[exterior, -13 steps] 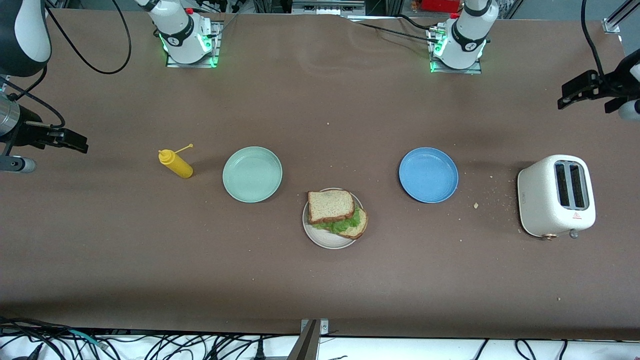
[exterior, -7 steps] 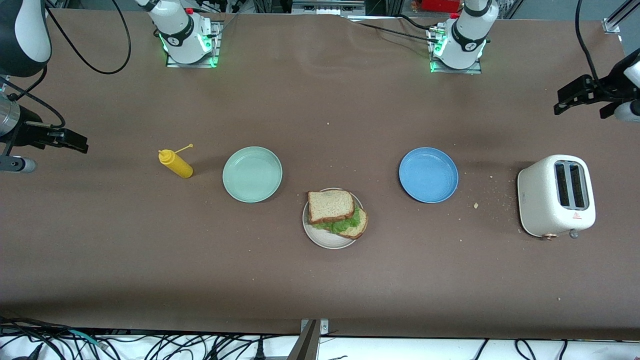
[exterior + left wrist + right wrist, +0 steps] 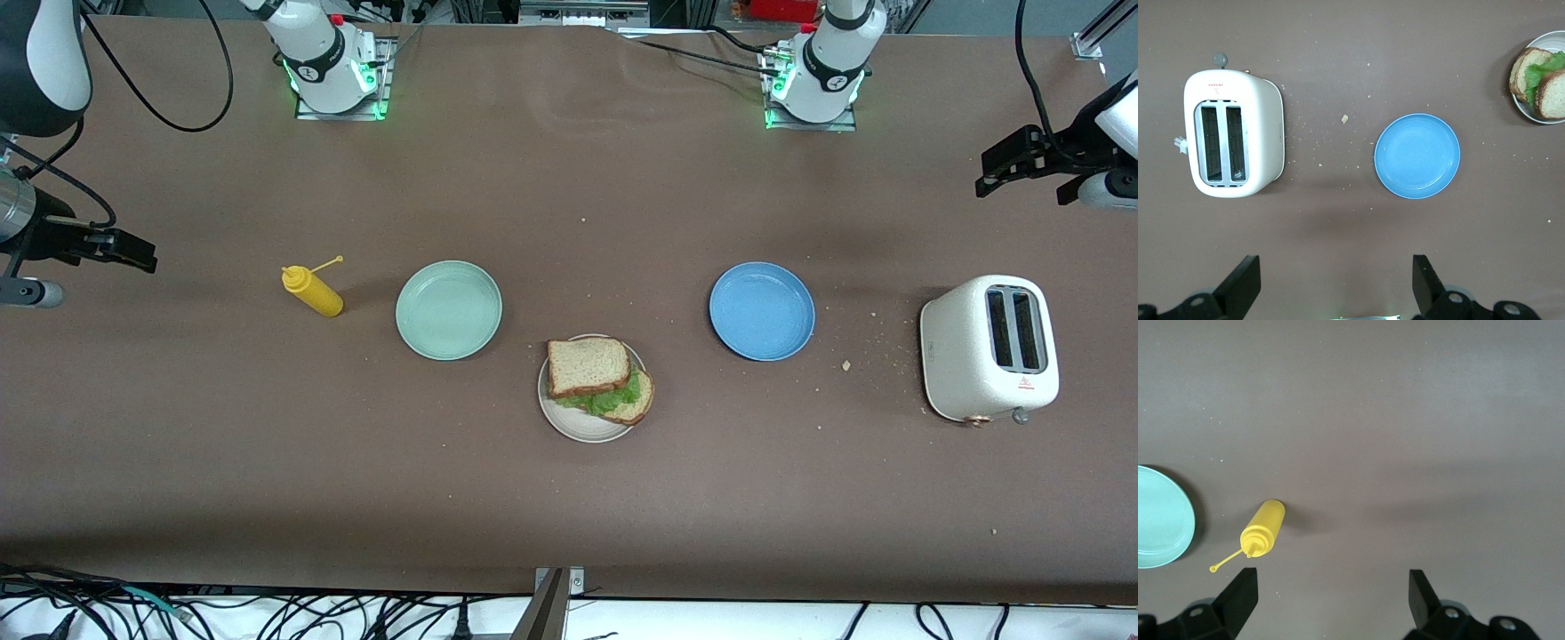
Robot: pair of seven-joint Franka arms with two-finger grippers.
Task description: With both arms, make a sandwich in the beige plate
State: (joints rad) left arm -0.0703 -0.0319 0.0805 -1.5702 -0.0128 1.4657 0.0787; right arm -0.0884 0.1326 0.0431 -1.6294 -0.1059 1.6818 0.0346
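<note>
The sandwich [image 3: 597, 379] lies on the beige plate [image 3: 576, 427] at the table's middle: a top bread slice sits askew over green lettuce and a lower slice that overhangs the rim. It also shows in the left wrist view [image 3: 1540, 83]. My left gripper [image 3: 1009, 164] is open and empty, high over the left arm's end of the table, above the toaster. My right gripper [image 3: 124, 251] is open and empty, high over the right arm's end. Both wrist views show wide-spread fingers [image 3: 1245, 280] [image 3: 1241, 590] with nothing between them.
A blue plate [image 3: 762, 310] and a mint green plate [image 3: 449, 309] flank the beige plate, both bare. A yellow squeeze bottle [image 3: 313, 291] lies beside the mint plate. A white toaster [image 3: 989, 348] stands at the left arm's end, crumbs [image 3: 845, 364] around it.
My left gripper has barely moved, still high above the toaster. The right arm and the sandwich have not moved.
</note>
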